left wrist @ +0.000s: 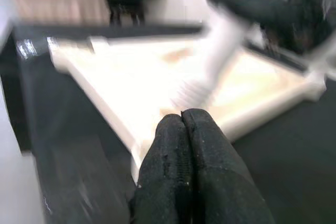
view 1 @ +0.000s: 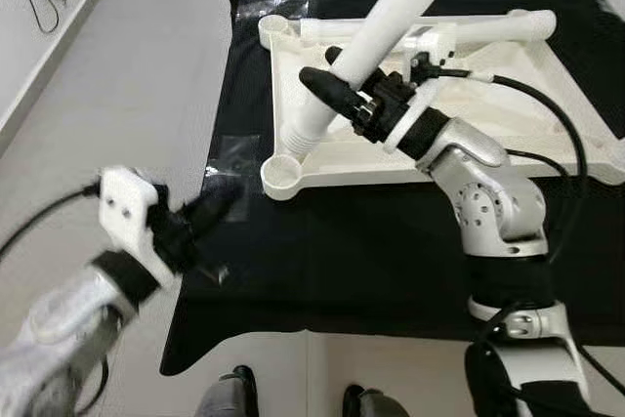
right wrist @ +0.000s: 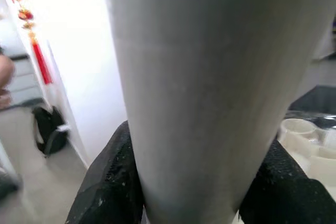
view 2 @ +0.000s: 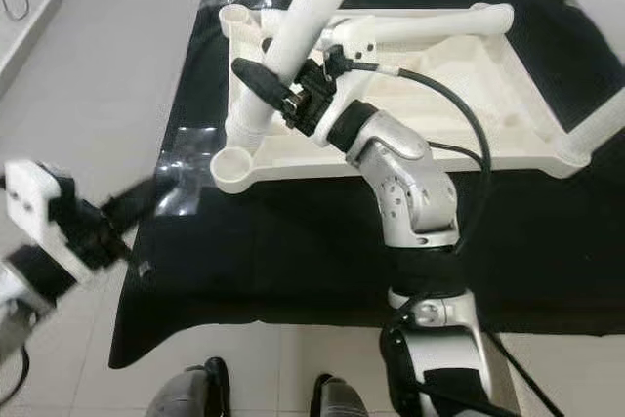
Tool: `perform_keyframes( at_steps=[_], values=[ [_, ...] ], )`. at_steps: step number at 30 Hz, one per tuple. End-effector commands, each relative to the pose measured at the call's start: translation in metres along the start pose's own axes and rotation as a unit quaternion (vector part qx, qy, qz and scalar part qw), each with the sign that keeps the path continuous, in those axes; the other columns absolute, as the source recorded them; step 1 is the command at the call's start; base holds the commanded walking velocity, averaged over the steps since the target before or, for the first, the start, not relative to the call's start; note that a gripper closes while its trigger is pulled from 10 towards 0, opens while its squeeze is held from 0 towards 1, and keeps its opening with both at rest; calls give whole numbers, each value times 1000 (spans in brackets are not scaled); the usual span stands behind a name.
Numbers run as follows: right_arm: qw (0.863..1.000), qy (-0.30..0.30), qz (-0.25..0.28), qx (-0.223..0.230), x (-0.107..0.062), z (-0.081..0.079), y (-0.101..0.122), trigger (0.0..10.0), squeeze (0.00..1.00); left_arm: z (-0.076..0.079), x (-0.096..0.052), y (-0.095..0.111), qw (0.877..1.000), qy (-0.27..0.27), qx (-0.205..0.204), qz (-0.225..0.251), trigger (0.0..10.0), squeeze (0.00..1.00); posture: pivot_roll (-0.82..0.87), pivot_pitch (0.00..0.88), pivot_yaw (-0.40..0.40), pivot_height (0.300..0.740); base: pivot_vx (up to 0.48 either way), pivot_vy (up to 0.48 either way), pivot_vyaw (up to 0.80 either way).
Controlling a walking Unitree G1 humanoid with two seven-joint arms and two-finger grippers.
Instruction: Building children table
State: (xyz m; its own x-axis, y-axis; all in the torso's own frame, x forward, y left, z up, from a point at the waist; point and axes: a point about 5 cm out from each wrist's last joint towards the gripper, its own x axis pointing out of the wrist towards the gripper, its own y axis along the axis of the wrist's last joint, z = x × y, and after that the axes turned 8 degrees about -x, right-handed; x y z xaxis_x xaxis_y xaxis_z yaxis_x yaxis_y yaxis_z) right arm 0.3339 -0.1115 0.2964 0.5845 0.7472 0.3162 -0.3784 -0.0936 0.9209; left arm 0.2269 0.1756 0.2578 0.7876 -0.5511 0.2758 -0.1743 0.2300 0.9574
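Leg fitting: we steer the table leg (view 1: 391,17) toward a corner socket (view 1: 285,173).

Right gripper (view 1: 337,85) clamps the leg over the upturned tabletop (view 1: 508,134); left gripper (left wrist: 184,145), clenched empty, hovers nearby. Next we judge: seat its threaded end squarely.

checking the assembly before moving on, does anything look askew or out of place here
Yes: the white table leg held by the right end effector leans at a slant, its threaded end beside the corner socket of the upturned tabletop, not seated in it.
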Motion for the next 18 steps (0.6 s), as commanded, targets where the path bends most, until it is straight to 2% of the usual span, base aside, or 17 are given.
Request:
perform_keyframes(
  at_steps=[1,2,4,5,6,7,10,13,14,15,18],
  values=[
    [999,-11,-14,-32,1,4,-2,10000,0,-6,2,10,1000,-4,-4,15,10000,1000,104,132,-58,740,0,0,0],
    [996,-33,-44,-68,2,11,-8,10000,0,-9,8,22,999,-16,-2,36,10000,1000,104,129,-57,740,0,0,0],
    [980,-85,-107,-145,1,24,-20,10000,0,-13,25,46,996,-42,11,78,10000,1000,105,115,-56,740,0,0,0],
    [980,-85,-107,-145,1,24,-20,10000,0,-13,25,46,996,-42,11,78,10000,1000,105,115,-56,740,0,0,0],
    [966,-96,-147,-190,2,26,-30,10000,0,-13,41,63,992,-68,22,106,10000,1000,106,100,-54,740,0,0,0],
    [966,-96,-147,-190,2,26,-30,10000,0,-13,41,63,992,-68,22,106,10000,1000,106,100,-54,740,0,0,0],
    [962,-87,-163,-199,8,19,-39,10000,0,-11,58,75,987,-100,32,126,10000,1000,99,71,-44,740,0,0,0],
    [962,-84,-165,-199,10,16,-41,10000,0,-10,63,78,985,-108,34,130,10000,1000,99,71,-44,740,0,0,0],
    [960,-58,-166,-219,20,2,-46,10000,0,-6,82,85,981,-128,40,143,10000,1000,98,54,-38,740,0,0,0],
    [960,-58,-166,-219,20,2,-46,10000,0,-6,82,85,981,-128,40,143,10000,1000,98,54,-38,740,0,0,0],
    [960,-30,-151,-235,32,-16,-49,10000,0,-6,97,90,978,-139,41,152,10000,1000,92,46,-34,740,0,0,0]
  ],
)
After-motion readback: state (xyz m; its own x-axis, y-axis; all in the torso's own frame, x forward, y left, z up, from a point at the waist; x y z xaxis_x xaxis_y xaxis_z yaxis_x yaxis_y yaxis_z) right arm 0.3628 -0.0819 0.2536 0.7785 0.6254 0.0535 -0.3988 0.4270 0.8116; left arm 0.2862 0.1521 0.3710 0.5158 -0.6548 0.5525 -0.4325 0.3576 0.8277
